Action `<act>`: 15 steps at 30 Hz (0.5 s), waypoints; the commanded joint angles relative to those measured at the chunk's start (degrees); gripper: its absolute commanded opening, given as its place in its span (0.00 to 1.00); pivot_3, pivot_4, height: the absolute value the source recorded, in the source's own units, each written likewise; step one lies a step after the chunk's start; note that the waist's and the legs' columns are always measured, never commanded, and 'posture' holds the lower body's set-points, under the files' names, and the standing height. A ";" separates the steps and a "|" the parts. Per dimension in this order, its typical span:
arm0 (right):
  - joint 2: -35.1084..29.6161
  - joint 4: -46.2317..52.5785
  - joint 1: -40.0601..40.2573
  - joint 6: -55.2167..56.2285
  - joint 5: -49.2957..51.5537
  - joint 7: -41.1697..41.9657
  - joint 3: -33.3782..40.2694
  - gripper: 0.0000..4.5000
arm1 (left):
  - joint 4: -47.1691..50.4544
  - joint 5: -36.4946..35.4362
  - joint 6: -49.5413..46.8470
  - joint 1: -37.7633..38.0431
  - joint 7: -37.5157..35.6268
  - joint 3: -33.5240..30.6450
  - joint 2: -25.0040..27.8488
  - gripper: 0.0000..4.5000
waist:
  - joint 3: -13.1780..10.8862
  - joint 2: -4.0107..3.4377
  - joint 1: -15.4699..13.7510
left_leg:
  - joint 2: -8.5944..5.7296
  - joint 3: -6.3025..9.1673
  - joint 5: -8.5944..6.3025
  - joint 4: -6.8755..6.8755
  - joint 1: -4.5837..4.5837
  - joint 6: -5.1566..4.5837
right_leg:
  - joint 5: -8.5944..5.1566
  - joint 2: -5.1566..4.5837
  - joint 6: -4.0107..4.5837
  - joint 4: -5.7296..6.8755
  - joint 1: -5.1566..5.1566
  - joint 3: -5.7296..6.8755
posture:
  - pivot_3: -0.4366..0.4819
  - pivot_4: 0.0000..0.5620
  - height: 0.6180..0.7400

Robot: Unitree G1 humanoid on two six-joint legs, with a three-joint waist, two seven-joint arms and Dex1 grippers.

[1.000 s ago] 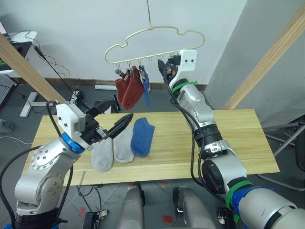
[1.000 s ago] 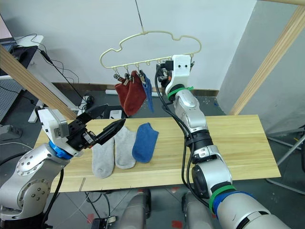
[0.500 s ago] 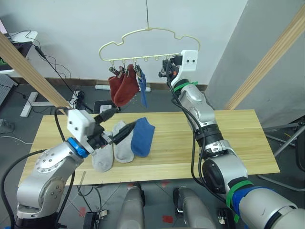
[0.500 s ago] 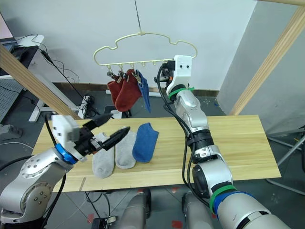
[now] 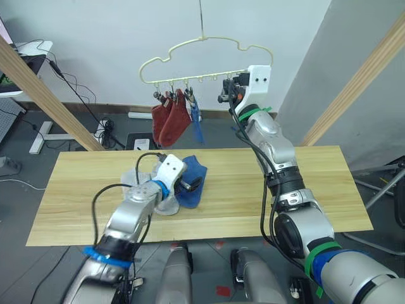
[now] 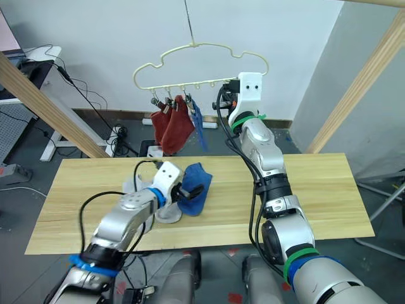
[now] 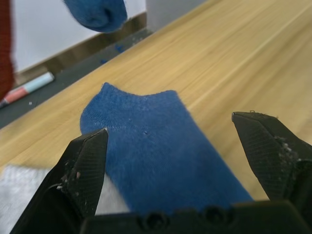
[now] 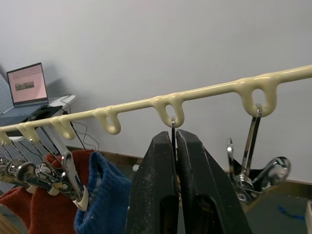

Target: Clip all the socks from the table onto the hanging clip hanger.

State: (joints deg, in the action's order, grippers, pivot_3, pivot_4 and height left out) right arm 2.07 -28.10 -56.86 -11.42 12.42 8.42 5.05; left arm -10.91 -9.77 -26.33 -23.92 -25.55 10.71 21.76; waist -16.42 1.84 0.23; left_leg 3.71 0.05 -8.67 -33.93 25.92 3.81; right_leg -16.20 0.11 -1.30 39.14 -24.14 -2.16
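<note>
Socks: a blue sock point(image 7: 161, 146) lies on the table point(image 5: 304, 183) between the spread fingers of the left gripper point(image 7: 180, 165), whose arm hides most of the grey socks point(image 6: 166, 215). Right gripper point(image 8: 174, 161) pinches a clip point(image 8: 172, 127) on the clip hanger point(image 5: 209, 47), far side.

No legible text, labels, brands or numbers. A laptop screen point(image 8: 27, 83) in the background of the right wrist view shows a band of content too small to read.
</note>
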 commanded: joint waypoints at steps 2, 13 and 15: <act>-0.49 4.65 1.70 -2.12 -0.33 -0.82 -0.31 0.00 | -11.58 5.76 4.69 -5.10 0.14 2.52 -2.38 1.00 | 0.00 0.01 0.14 | -0.01 -0.02 0.00 0.00 0.00 0.00 | 0.00 0.00 0.00 0.00 0.00 -0.02 | 0.44 0.53 1.00; 0.26 9.91 4.72 -5.16 -1.03 -3.36 -1.44 0.00 | -20.59 9.58 9.45 -5.37 -8.72 3.76 -1.60 0.82 | 0.23 0.00 1.99 | -0.05 -0.07 0.00 -0.15 -0.05 -0.01 | 0.11 -0.06 -0.17 0.09 0.08 -0.07 | 0.30 0.47 1.00; 0.26 9.98 4.88 -5.12 -1.06 -3.53 -1.50 0.00 | -20.36 10.32 10.10 -5.26 -9.20 3.72 -1.39 0.69 | 0.23 0.00 2.15 | -0.05 -0.06 0.01 -0.20 -0.06 -0.03 | 0.15 -0.06 -0.22 0.11 0.09 -0.07 | 0.29 0.47 1.00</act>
State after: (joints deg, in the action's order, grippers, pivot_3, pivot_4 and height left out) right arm 2.52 -19.75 -52.65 -16.24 11.73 5.78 3.18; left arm -30.04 -0.44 -15.78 -30.98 -33.37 13.27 20.28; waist -16.19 1.83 2.38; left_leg 3.67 -0.01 -8.66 -34.19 25.86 3.78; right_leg -16.05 0.05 -1.53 39.29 -24.05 -2.23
